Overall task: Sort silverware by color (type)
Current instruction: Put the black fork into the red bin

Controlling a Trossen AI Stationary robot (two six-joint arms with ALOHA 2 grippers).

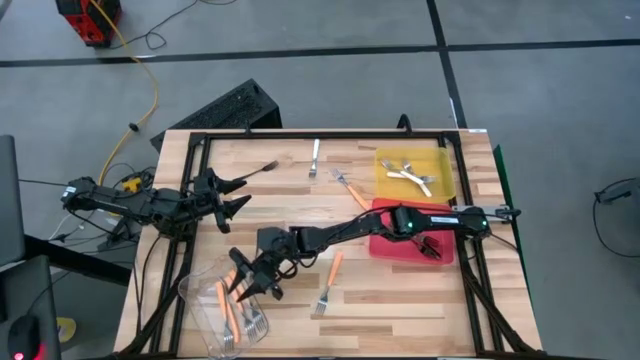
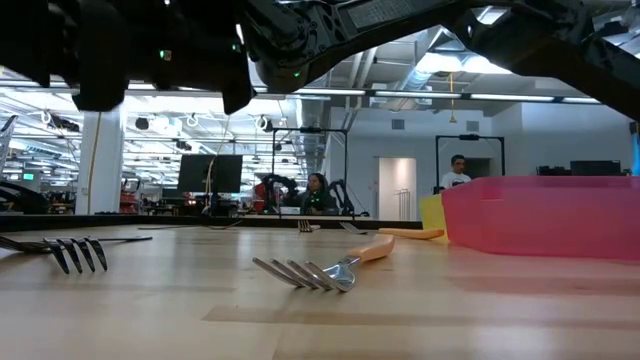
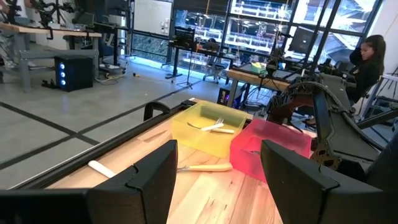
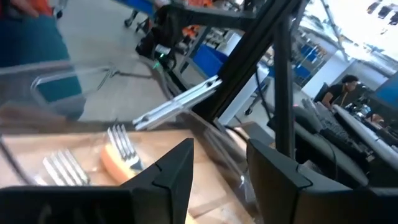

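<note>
Reaching across the table from the right, my right gripper (image 1: 258, 283) hangs at the open mouth of the clear tub (image 1: 205, 318) near the front left corner, its fingers spread with nothing between them. Inside the tub lie several forks (image 1: 243, 318), orange handles and metal tines showing through the plastic; the right wrist view catches tines (image 4: 122, 143) and an orange handle just ahead of the fingers (image 4: 168, 174).

My left gripper (image 1: 232, 194) waits over the left side of the table, fingers spread and empty. Just beyond it, toward the far edge, lies a dark fork (image 1: 262, 170).

Other forks are scattered on the wood: a white-handled one (image 1: 314, 158) near the far edge, and two orange-handled ones, one (image 1: 328, 283) near the front centre and one (image 1: 306, 258) just left of the yellow tray.

The yellow tray, at the far right, holds white-handled forks (image 1: 410, 174). The red tray (image 1: 382, 243) sits just in front of it, partly covered by my right arm; I cannot tell what it holds.

People (image 2: 318, 193) are visible in the room beyond the table.
</note>
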